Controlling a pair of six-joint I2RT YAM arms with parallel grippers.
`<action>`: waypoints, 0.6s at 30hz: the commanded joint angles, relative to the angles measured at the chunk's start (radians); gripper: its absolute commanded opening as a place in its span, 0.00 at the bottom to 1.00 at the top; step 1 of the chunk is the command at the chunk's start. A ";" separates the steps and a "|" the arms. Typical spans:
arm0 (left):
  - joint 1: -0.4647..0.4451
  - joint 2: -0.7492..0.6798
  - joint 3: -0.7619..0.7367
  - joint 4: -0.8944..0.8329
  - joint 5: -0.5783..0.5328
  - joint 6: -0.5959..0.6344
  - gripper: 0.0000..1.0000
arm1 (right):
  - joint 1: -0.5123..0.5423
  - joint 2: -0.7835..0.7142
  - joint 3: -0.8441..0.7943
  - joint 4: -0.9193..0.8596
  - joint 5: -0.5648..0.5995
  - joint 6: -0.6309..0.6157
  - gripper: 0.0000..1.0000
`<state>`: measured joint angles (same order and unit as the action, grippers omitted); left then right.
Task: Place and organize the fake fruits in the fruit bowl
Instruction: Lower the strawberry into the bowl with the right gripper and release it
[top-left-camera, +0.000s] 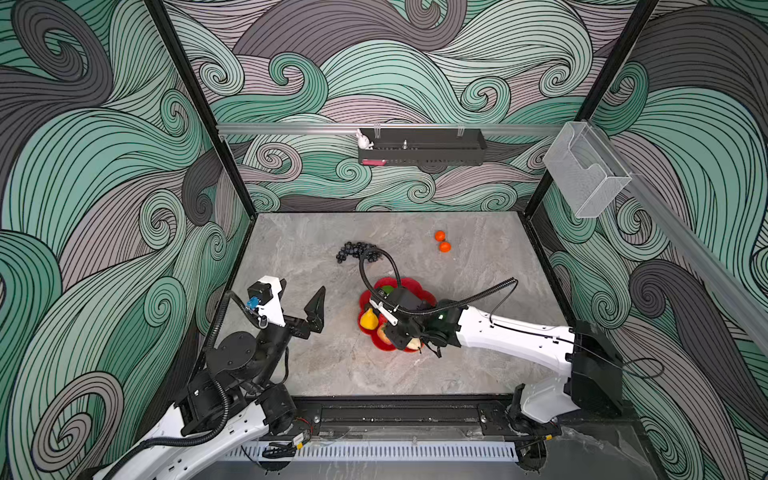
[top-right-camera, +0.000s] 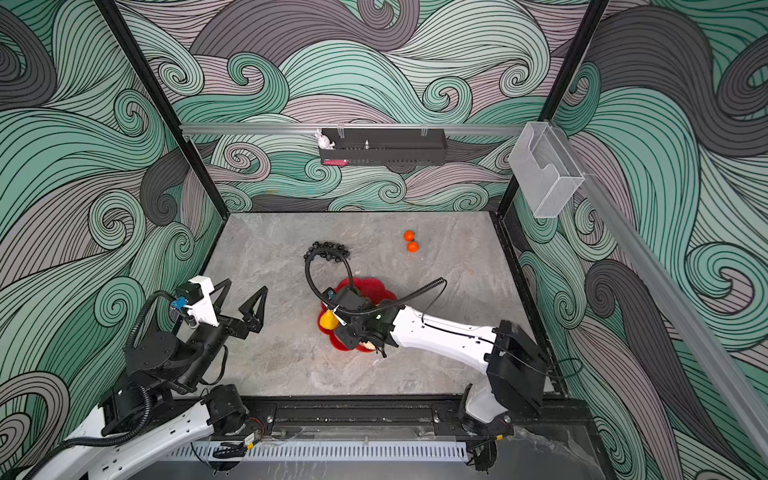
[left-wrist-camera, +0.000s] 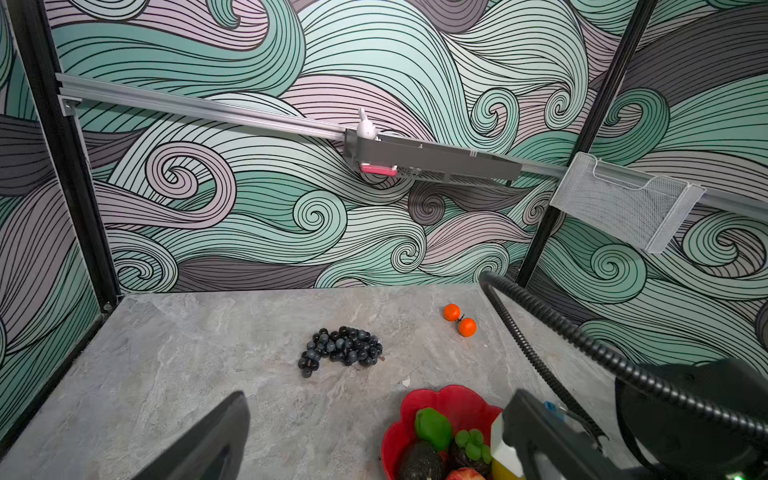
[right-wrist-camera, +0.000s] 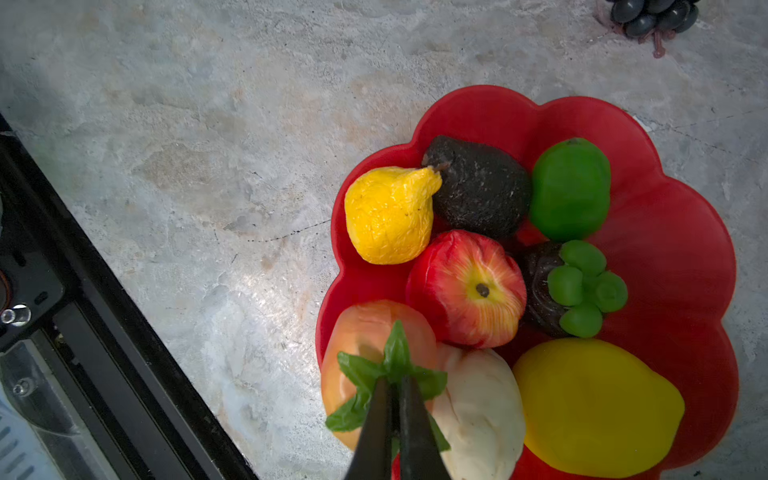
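The red scalloped fruit bowl (right-wrist-camera: 685, 249) (top-left-camera: 409, 283) holds a wrinkled yellow lemon (right-wrist-camera: 388, 216), a dark avocado (right-wrist-camera: 478, 187), a green lime (right-wrist-camera: 569, 189), a red apple (right-wrist-camera: 465, 291), a dark fruit with a green cap (right-wrist-camera: 582, 286), a large smooth lemon (right-wrist-camera: 594, 407), a beige pear (right-wrist-camera: 478, 407) and a peach-coloured fruit (right-wrist-camera: 361, 336). My right gripper (right-wrist-camera: 395, 382) (top-left-camera: 397, 336) hangs over the bowl's near edge, shut on the green leafy top of a strawberry, of which only a sliver of red shows. Dark grapes (top-left-camera: 357, 251) and two oranges (top-left-camera: 442, 242) lie on the table. My left gripper (top-left-camera: 301, 291) stands open left of the bowl, holding nothing.
The right arm's black cable (top-left-camera: 380, 257) loops over the grapes. A black wall tray (top-left-camera: 422, 147) with a white rabbit figure (top-left-camera: 363, 139) hangs on the back rail. A wire-mesh bin (top-left-camera: 582, 170) hangs on the right wall. A black rail (top-left-camera: 395, 411) borders the table's front.
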<state>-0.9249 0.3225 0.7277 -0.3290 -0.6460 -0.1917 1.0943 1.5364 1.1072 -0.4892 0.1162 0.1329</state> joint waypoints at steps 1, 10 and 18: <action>0.006 -0.020 -0.007 0.003 -0.027 0.009 0.99 | 0.024 0.017 0.028 -0.023 0.056 -0.032 0.00; 0.006 -0.028 -0.010 0.001 -0.029 0.005 0.99 | 0.048 0.074 0.056 -0.036 0.077 -0.049 0.03; 0.006 -0.033 -0.017 0.006 -0.027 0.002 0.99 | 0.051 0.087 0.063 -0.034 0.068 -0.049 0.16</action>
<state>-0.9249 0.3012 0.7162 -0.3294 -0.6487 -0.1917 1.1400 1.6173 1.1454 -0.5026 0.1764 0.0879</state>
